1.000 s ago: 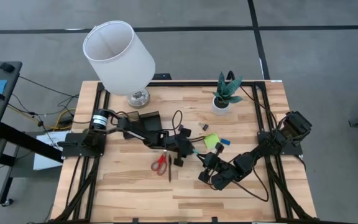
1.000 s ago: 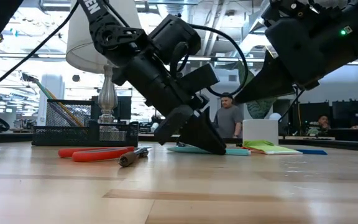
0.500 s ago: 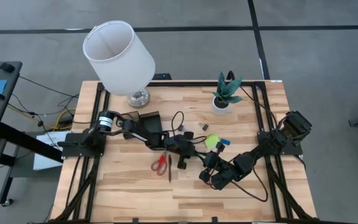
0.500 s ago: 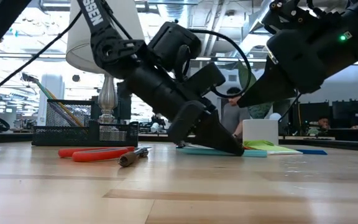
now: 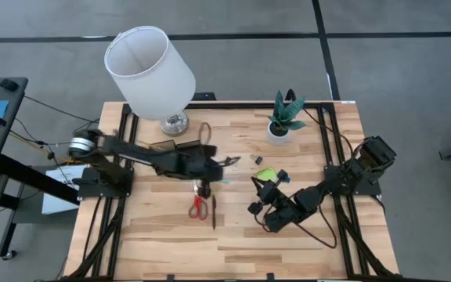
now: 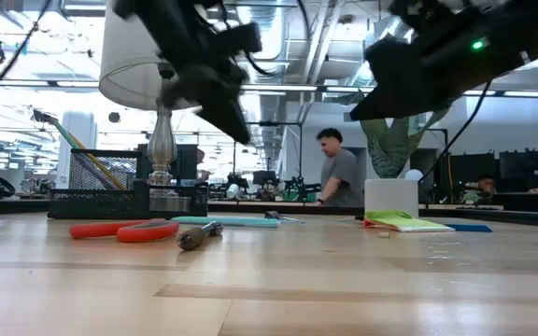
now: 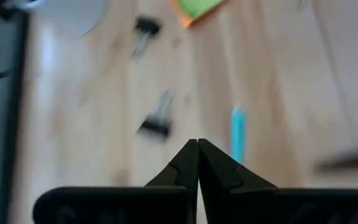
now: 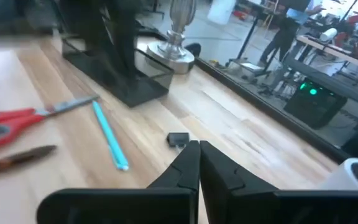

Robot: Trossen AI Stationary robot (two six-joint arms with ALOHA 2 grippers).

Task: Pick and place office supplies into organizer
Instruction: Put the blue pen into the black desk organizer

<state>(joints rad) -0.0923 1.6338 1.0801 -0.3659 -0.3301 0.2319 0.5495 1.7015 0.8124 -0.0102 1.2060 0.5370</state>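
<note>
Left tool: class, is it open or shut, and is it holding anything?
Shut and empty: the left tool has its fingertips meeting, nothing between them.

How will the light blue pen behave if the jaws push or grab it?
The light blue pen looks thin, straight and round, so it is probably stiff and light, and a sideways push would likely roll it. It lies flat on the bare wooden table, so shut jaws may slip off it.

One camera looks straight down on my whole desk [image 5: 171, 235]; another sits level at its surface, facing the room. My wrist cameras look close past each hand; all share the light-blue pen [image 8: 109, 143].
</note>
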